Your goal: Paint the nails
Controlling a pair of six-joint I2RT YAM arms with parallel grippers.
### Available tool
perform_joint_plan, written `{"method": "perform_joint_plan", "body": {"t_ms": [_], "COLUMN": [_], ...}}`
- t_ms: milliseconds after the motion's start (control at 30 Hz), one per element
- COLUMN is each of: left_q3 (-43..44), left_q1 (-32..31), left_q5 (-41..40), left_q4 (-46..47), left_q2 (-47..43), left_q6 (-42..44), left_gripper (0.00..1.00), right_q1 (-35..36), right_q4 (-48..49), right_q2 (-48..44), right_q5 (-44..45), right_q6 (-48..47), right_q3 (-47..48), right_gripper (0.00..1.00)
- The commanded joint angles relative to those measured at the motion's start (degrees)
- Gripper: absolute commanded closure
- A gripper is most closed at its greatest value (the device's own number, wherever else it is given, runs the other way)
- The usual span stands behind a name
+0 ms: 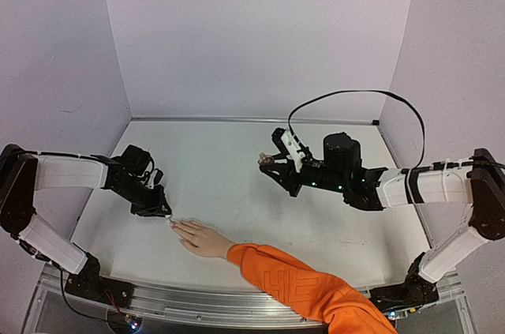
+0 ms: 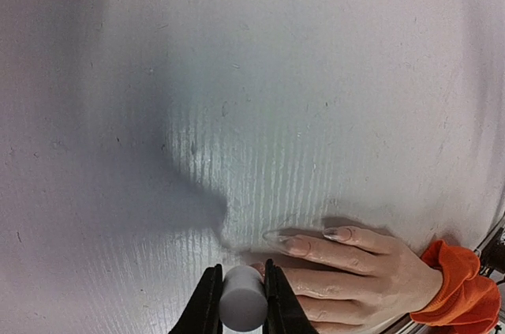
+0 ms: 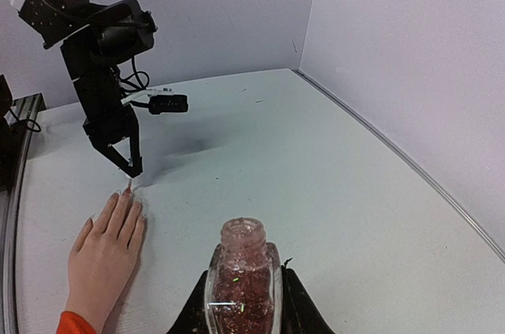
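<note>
A pale hand [image 1: 201, 238] with an orange sleeve [image 1: 300, 290] lies flat on the table, fingers pointing left. Its long nails [image 2: 278, 237] are pale and glossy. My left gripper [image 1: 162, 212] is shut on a grey-white brush cap [image 2: 241, 306], held upright right over a fingertip. In the right wrist view the left gripper's tip [image 3: 130, 168] sits just above the fingertips of the hand [image 3: 106, 247]. The brush is hidden under the cap. My right gripper [image 1: 271, 162] is shut on an open bottle of pink glitter polish [image 3: 241, 279], held above the table's middle.
White table [image 1: 213, 160] with lilac walls behind and on both sides. A metal rail [image 1: 197, 298] runs along the near edge. A black cable [image 1: 394, 101] loops above the right arm. The sleeve crosses the front edge between the arm bases.
</note>
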Motion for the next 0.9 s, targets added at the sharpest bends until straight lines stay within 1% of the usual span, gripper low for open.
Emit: {"method": "perform_joint_plan", "body": {"t_ms": [0, 200, 467, 667, 867], "left_q3": [1.21, 1.53, 0.93, 0.43, 1.18], "left_q1": [-0.14, -0.11, -0.14, -0.91, -1.5], "left_q5": [-2.37, -4.09, -1.4, -0.2, 0.56], "left_q4": [0.33, -1.55, -1.29, -0.97, 0.39], "left_q2": [-0.87, -3.06, -5.79, -5.88, -4.06], "left_q6": [0.11, 0.41, 0.59, 0.07, -0.11], "left_gripper": [1.0, 1.0, 1.0, 1.0, 1.0], "right_q1": [-0.3, -0.32, -0.28, -0.32, -0.28], "right_q4": [4.03, 4.08, 4.08, 4.08, 4.08], "right_q2": [0.23, 0.18, 0.23, 0.19, 0.0], "right_q5": [-0.7, -0.7, -1.13, -1.31, -1.29], "right_q6": [0.44, 0.44, 0.61, 0.62, 0.61], "right_q3": [2.73, 2.73, 2.81, 2.81, 2.73], "right_gripper": [1.0, 1.0, 1.0, 1.0, 1.0]}}
